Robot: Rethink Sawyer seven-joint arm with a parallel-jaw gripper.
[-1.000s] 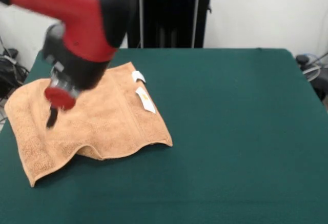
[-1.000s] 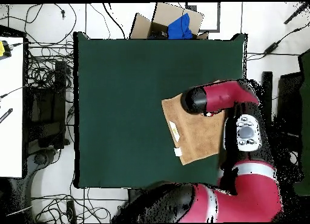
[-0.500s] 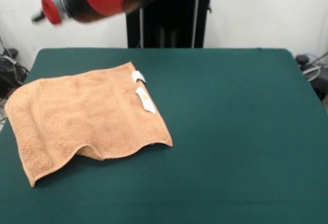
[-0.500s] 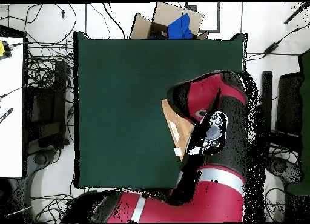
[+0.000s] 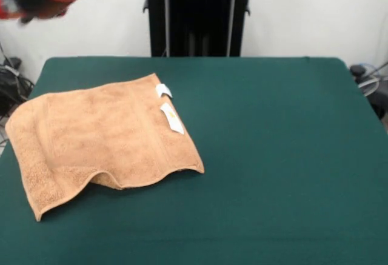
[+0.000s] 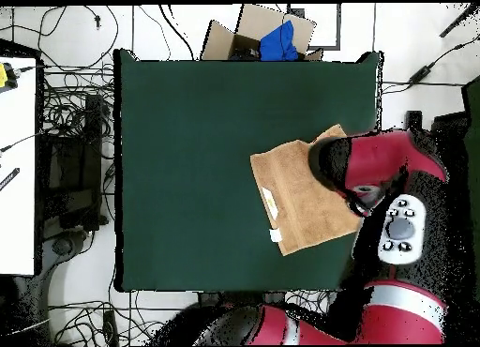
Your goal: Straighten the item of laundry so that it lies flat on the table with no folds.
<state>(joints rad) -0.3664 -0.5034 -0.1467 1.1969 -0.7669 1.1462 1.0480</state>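
Gripper hidden; can't tell its state
Towel (image 5: pixel 106 137) on table (image 5: pixel 273 156), near edge rippled; arm (image 6: pixel 380 165) above towel's end.

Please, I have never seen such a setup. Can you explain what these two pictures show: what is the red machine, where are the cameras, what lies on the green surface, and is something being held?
The red and black machine is a robot arm. One picture comes from a camera across the table, facing the robot; there only a blurred part of the arm shows in the top left corner. The other comes from a camera above, looking straight down, so the sides appear turned around.

The green surface is a table. On it lies one thing, an orange-tan towel with two small white tags on one edge. It lies spread out near one side of the table, but the edge nearest the front camera is wavy and lifts a little, so it is not fully flat.

Nothing is held. The arm is up and off the towel, and its gripper cannot be made out clearly.
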